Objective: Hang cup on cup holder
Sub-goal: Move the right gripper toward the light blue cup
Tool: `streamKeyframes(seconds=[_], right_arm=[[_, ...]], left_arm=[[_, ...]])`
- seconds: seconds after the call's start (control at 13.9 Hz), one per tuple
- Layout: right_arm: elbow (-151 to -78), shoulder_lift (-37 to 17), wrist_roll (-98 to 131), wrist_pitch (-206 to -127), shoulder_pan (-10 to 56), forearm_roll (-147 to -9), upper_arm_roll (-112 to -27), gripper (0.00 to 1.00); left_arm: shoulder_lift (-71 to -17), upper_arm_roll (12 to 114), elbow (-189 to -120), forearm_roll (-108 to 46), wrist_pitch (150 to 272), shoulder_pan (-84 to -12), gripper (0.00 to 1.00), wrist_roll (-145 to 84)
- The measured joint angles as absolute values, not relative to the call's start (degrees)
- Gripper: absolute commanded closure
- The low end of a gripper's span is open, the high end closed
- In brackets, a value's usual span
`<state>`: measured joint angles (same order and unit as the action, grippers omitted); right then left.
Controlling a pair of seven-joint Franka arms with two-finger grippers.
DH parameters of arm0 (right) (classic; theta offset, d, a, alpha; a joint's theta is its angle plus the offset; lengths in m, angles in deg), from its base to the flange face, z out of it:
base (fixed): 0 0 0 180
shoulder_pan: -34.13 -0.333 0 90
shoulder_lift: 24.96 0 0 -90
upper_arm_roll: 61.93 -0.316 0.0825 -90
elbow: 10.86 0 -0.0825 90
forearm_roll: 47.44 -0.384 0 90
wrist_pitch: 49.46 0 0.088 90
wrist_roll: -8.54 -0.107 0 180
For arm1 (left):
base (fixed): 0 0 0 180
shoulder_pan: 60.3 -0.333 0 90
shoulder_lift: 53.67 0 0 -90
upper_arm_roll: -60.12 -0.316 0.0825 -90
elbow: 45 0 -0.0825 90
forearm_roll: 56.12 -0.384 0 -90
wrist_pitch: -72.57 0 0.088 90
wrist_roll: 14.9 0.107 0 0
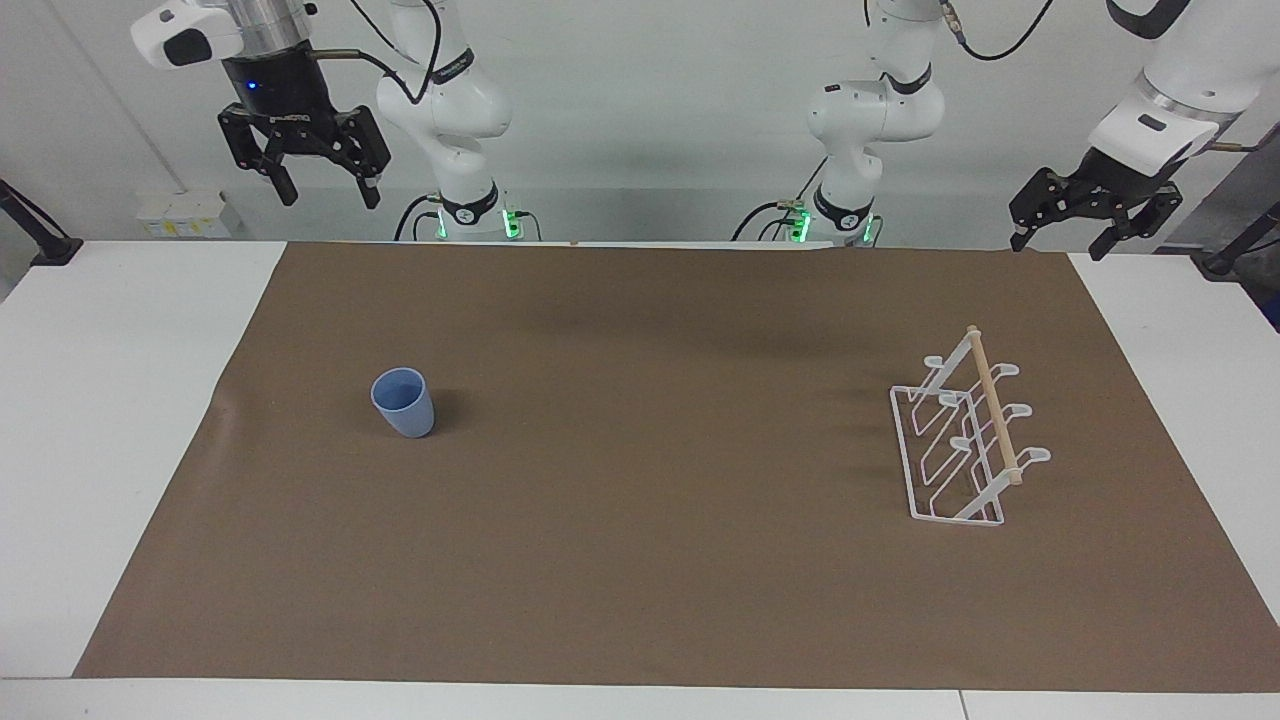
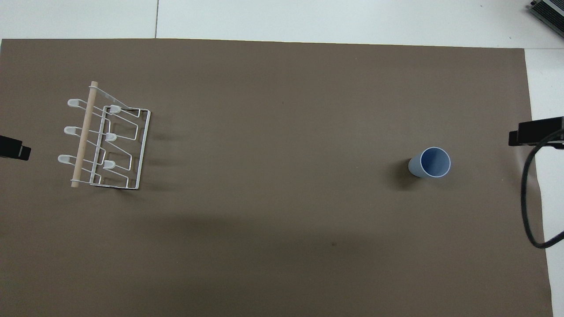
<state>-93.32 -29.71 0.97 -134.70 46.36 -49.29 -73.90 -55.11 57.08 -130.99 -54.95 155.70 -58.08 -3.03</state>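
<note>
Both claws, left claw (image 1: pixel 1066 243) and right claw (image 1: pixel 327 190), hang wide (empty) above one cup (image 1: pixel 404 402), one cup holder (image 1: pixel 965 440).

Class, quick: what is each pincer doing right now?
Left pincer: open, holding nothing, raised at its end of the table.
Right pincer: open, holding nothing, raised at its end.

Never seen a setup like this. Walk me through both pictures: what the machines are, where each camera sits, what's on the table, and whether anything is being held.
Two robot arms stand at a table. One picture faces them from across the table; the other looks steeply down from above its middle. The right gripper and left gripper hang raised near the table's ends with fingers open, holding nothing; both arms wait. On the brown mat a light blue cup stands upright toward the right arm's end. A white wire cup holder with a wooden dowel sits toward the left arm's end, with no cup on it.
</note>
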Motion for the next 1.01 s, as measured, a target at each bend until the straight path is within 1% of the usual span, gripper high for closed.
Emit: streamKeyframes(seconds=[0.36, 0.65, 0.72, 0.86, 1.01], right_arm=[[-94.68, -30.18, 0.97, -134.66, 46.81, -49.37, -73.99, 0.0], [-98.27, -32.13, 5.91, -135.31, 44.74, -49.51, -74.55, 0.0], [-100.77, -33.01, 7.85, -137.86, 44.75, -49.97, -74.57, 0.0], [-108.47, -35.16, 9.9, -146.01, 44.83, -51.55, -74.46, 0.0], [-115.84, -36.12, 10.27, -153.63, 44.82, -51.98, -74.43, 0.0]], left_arm=[[-55.91, 57.11, -132.69, -54.94, 155.96, -58.08, 0.0, -3.02], [-56.12, 57.11, -132.94, -54.94, 156.04, -58.08, 0.0, -3.03], [-56.12, 57.11, -132.96, -54.94, 156.06, -58.08, 0.0, -3.02], [-56.12, 57.11, -132.98, -54.94, 156.06, -58.08, 0.0, -3.03], [-56.12, 57.11, -133.01, -54.94, 156.07, -58.08, 0.0, -3.02]])
